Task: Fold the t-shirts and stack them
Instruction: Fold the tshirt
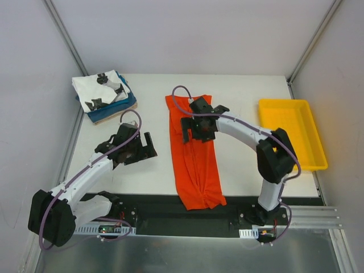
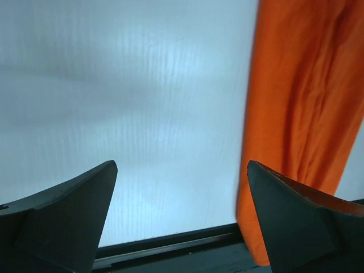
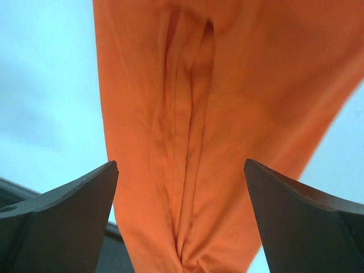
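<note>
The orange-red t-shirt [image 1: 196,162] lies folded into a long narrow strip down the middle of the table, its near end over the front edge. It also shows in the left wrist view [image 2: 307,114] and the right wrist view [image 3: 216,114]. My right gripper [image 1: 196,129] is open above the strip's far half, its jaws wide apart and empty. My left gripper [image 1: 149,149] is open and empty, over bare table left of the strip. A stack of folded tees sits at the far left: the white printed tee [image 1: 102,91] on top, blue [image 1: 129,102] and tan [image 1: 105,116] edges beneath.
A shallow yellow tray [image 1: 293,133] stands at the right edge of the table. A black rail [image 1: 170,205] runs along the table's near edge. Grey walls enclose the table on the left, right and back.
</note>
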Tool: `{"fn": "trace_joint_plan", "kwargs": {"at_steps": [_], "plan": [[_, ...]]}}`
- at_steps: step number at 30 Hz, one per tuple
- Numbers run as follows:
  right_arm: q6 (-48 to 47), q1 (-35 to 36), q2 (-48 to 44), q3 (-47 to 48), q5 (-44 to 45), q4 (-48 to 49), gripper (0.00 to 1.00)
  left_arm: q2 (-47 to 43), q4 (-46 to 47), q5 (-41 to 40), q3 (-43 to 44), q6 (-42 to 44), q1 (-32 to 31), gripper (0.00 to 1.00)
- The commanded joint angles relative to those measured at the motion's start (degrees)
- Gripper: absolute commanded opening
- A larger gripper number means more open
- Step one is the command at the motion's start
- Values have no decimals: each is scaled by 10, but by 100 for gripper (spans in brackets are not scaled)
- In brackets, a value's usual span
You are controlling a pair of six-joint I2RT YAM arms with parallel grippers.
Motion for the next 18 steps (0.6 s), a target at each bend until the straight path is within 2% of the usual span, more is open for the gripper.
{"fn": "trace_joint_plan", "kwargs": {"at_steps": [1,6,11,15,18], "plan": [[-33,-26,105,99,-49,14,98,-66,6,-37,-35,-45,7,99],[-35,-49,204,189,-51,2,99,-94,6,-48,-66,-42,7,99],[-18,-81,256,215,-17,-2,99,-86,7,-43,-60,-31,7,99],[0,-110,319,259,-43,-40,99,-61,8,-37,-57,-22,7,99],[6,-123,322,282,-37,-38,99,-55,9,-37,-58,-19,7,99]]}}
